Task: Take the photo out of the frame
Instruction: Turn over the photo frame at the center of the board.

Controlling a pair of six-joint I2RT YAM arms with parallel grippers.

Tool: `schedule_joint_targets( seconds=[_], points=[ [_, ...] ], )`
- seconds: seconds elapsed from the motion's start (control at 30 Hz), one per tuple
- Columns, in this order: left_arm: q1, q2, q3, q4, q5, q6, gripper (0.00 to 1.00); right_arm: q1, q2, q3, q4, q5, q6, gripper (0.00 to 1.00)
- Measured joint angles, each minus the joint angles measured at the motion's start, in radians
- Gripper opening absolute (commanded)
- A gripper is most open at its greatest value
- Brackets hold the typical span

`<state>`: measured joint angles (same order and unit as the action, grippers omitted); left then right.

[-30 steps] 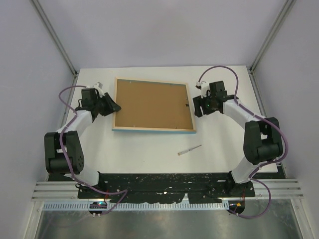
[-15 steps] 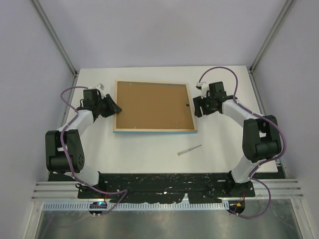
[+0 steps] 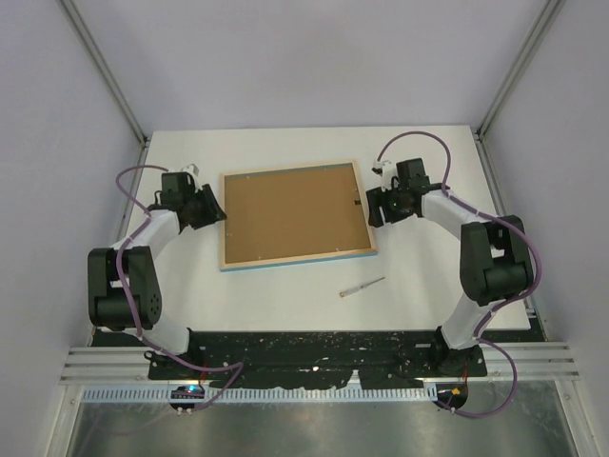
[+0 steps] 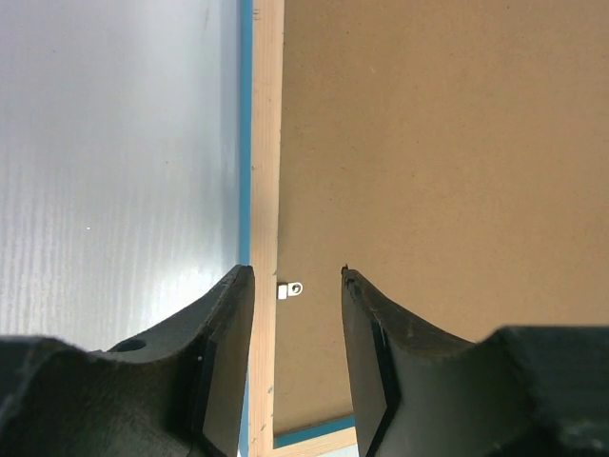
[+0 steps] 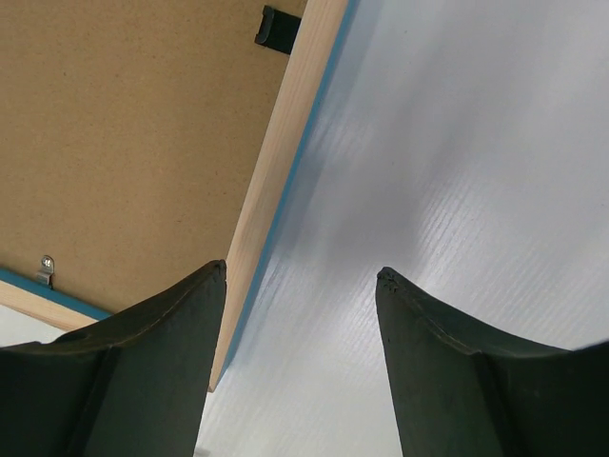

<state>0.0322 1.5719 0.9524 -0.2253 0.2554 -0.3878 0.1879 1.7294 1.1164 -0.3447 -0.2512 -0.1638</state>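
Your thin light-blue picture frame has swung askew on the white table, its left side sliding nearer, and the left end effector has eased partly apart astride the left rail. Brown backing board still seated: the photo stays hidden underneath. Right end effector stands wide, empty, beside the right rail. No writing readable

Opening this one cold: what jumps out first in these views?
A large frame lies face down mid-table, its brown backing board up, the photo hidden. The left gripper and right gripper, both open, flank its side edges. A small slim tool lies apart on the white table, toward the near edge.
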Motion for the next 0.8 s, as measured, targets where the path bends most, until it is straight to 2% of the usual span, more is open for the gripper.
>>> schedule_joint_targets(
  seconds=[0.2, 0.43, 0.53, 0.57, 0.67, 0.7, 0.8],
  points=[
    [0.001, 0.0, 0.0, 0.0, -0.027, 0.015, 0.46, 0.0, 0.01, 0.0, 0.0, -0.01, 0.005, 0.68],
    [0.0, 0.0, 0.0, -0.005, -0.063, 0.03, 0.51, 0.0, 0.011, 0.0, 0.0, -0.013, 0.008, 0.66],
    [-0.006, 0.0, 0.01, -0.027, -0.105, 0.034, 0.56, 0.0, 0.017, 0.0, 0.0, -0.012, 0.013, 0.66],
    [-0.009, 0.0, 0.015, -0.034, -0.118, 0.034, 0.62, 0.002, 0.022, 0.001, 0.0, -0.009, 0.014, 0.66],
    [-0.021, 0.0, 0.026, -0.052, -0.155, 0.044, 0.65, 0.013, 0.051, 0.007, 0.0, 0.018, 0.018, 0.66],
    [-0.029, 0.0, 0.029, -0.057, -0.173, 0.049, 0.75, 0.018, 0.062, 0.01, 0.001, 0.027, 0.022, 0.66],
    [-0.053, -0.004, 0.029, -0.07, -0.196, 0.06, 0.77, 0.029, 0.083, 0.037, 0.002, 0.05, 0.036, 0.66]
  ],
)
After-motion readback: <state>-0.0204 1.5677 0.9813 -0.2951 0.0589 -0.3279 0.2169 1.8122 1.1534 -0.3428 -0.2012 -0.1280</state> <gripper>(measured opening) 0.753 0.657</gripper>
